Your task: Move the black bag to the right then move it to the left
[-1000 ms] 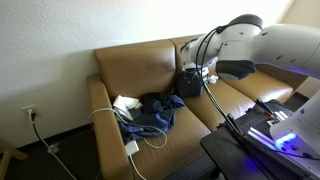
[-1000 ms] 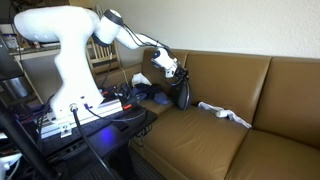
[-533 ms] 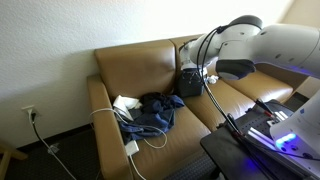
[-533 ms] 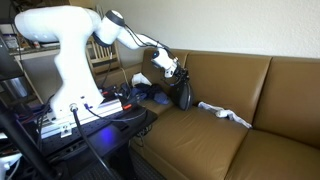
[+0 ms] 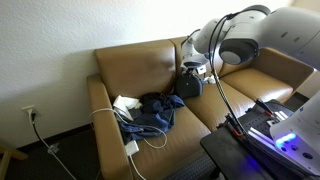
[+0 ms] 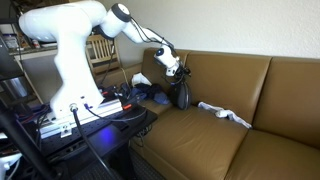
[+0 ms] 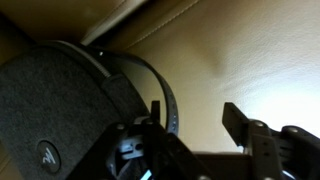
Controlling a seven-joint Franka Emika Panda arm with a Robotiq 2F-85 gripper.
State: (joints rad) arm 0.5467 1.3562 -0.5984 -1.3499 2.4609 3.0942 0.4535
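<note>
The black bag (image 5: pixel 188 84) stands upright on the brown couch (image 5: pixel 135 65), at the far edge of the seat against the backrest, near where two cushions meet. The claw (image 5: pixel 193 68) hangs right above the bag's top. In the wrist view its fingers (image 7: pixel 243 122) stand apart, released, with bare couch leather showing between them; the bag's curved strap (image 7: pixel 166 88) runs just beside one finger. A heap of blue clothes (image 5: pixel 156 112) and a white cable (image 5: pixel 140 135) lie left of the bag. In an exterior view a white cloth (image 6: pixel 226 113) lies near the bag (image 6: pixel 182 96).
</note>
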